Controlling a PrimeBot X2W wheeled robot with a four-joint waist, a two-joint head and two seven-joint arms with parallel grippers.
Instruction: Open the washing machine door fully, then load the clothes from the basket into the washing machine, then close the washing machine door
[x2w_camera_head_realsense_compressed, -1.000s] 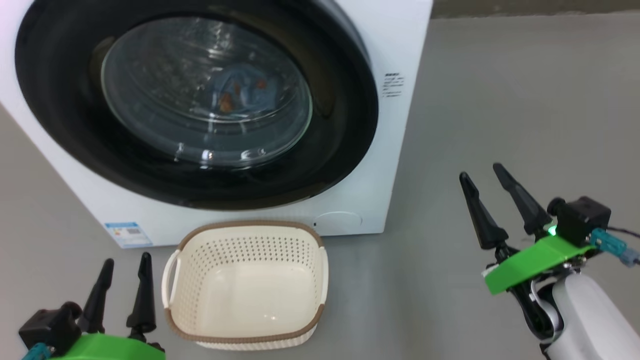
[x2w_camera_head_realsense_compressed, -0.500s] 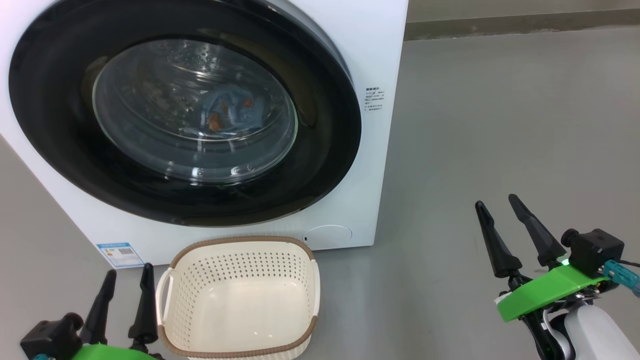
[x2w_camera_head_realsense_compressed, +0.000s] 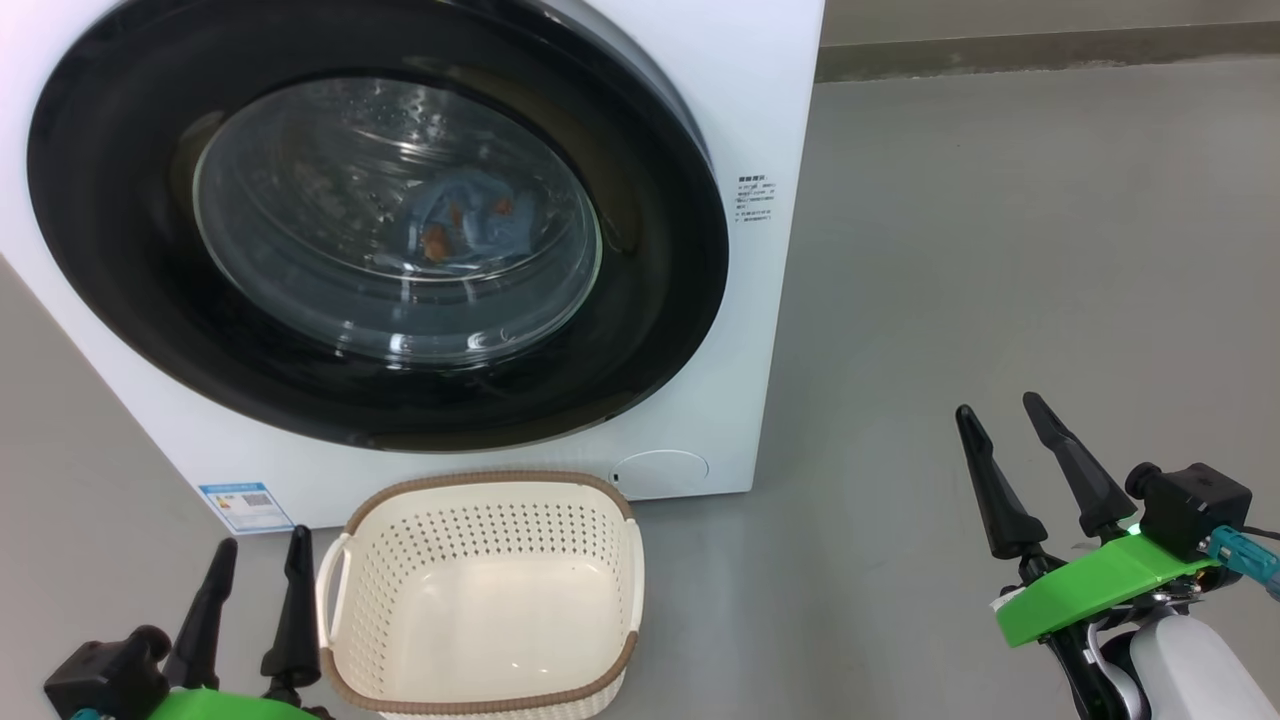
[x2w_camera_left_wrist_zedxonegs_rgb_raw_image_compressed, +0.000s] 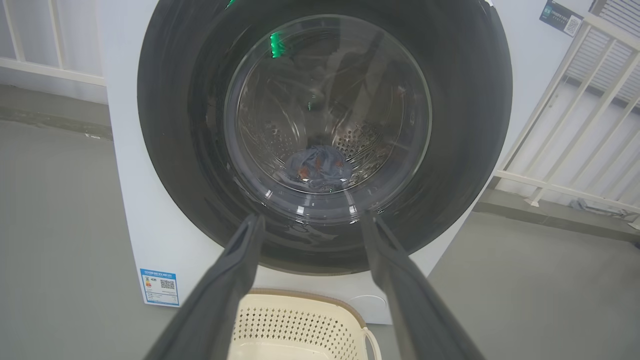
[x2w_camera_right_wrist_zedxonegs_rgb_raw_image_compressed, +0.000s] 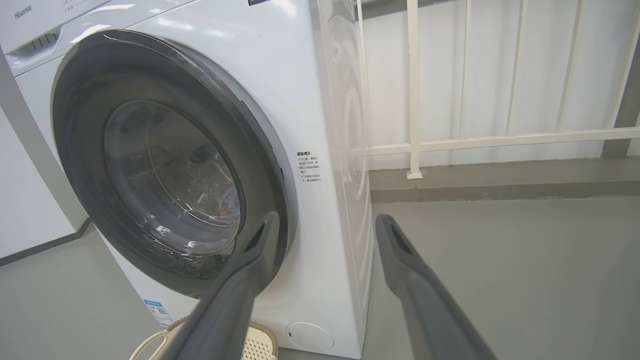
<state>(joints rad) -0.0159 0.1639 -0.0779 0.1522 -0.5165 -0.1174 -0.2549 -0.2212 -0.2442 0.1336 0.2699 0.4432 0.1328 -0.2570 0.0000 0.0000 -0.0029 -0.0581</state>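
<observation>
Judging by how things lie, the task looks all but finished. The door (x2w_camera_head_realsense_compressed: 330, 260) sits shut against the front of the washer (x2w_camera_head_realsense_compressed: 770, 100). In the right wrist view its black ring lies flush with the white panel and no gap shows at the edge, though whether the latch has caught cannot be told from here. Through the door's bulging window the clothes (x2w_camera_head_realsense_compressed: 468, 220) are in the drum (x2w_camera_left_wrist_zedxonegs_rgb_raw_image_compressed: 360, 145) as a crumpled blue bundle with orange-brown patches, low and towards the back. Glare on the window hides whatever else may lie with it.

The basket (x2w_camera_head_realsense_compressed: 490, 480) stands on the floor (x2w_camera_head_realsense_compressed: 1000, 250) just in front of the washer, below the door, and is empty, with its pale bottom bare and nothing draped over the rim. So opening, loading and closing all appear done.

The left tool (x2w_camera_head_realsense_compressed: 263, 540) hangs low just beside the basket's left handle with its fingers apart and nothing between them, pointing at the door. The right tool (x2w_camera_head_realsense_compressed: 996, 404) is well off to the right over bare floor, also spread and empty, clear of the washer's side.

What is left, at most, is a check that the door is pressed fully home — otherwise the arms only need to draw back.
</observation>
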